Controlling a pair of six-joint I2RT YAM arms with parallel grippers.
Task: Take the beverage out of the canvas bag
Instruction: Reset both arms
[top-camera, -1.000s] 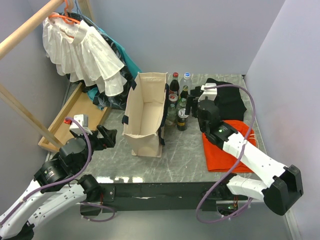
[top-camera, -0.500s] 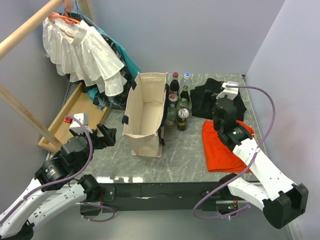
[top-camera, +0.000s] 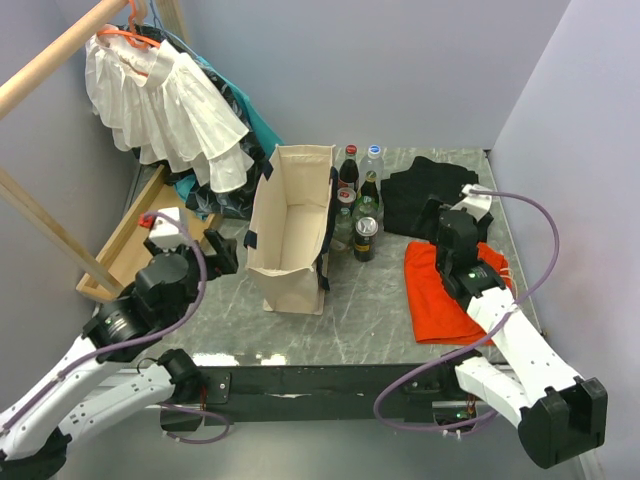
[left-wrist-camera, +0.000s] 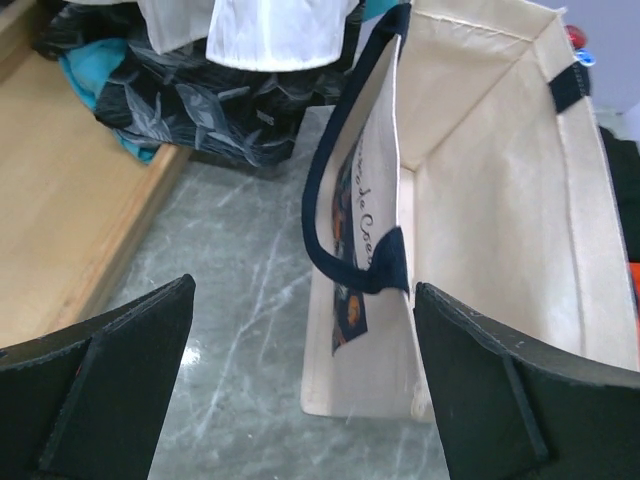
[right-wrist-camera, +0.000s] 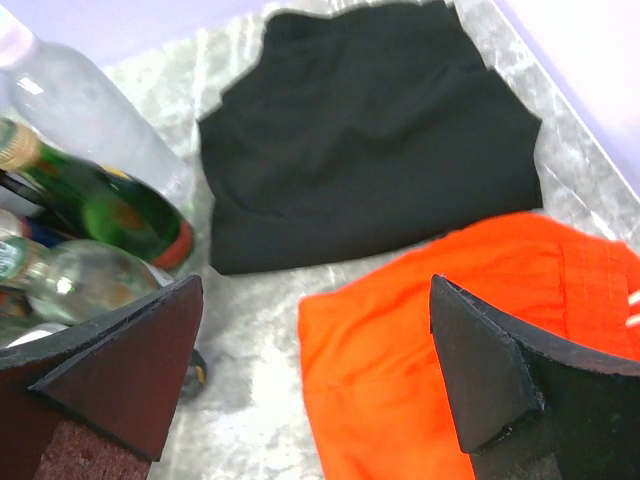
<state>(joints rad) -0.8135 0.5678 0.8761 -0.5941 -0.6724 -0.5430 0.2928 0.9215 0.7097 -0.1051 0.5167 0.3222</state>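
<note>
Left end effector (left-wrist-camera: 303, 284), jaws spread wide and empty, faces the tall cream canvas bag with navy straps (left-wrist-camera: 500, 200) standing upright just ahead, seemingly empty inside, while the upright beverage bottles and dark can (top-camera: 358, 207) stand just right of it, nearer the likewise spread, empty right end effector (right-wrist-camera: 316, 280).

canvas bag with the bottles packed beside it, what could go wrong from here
1. The open left gripper faces the dark navy strap handle of the tall cream canvas bag. Catching it could tip the bag, which stands free, onto the cluster of glass bottles close by its right side.
2. The open right gripper hangs over the folded black cloth and orange cloth, beside those bottles. A sideways move might knock one over.
</note>
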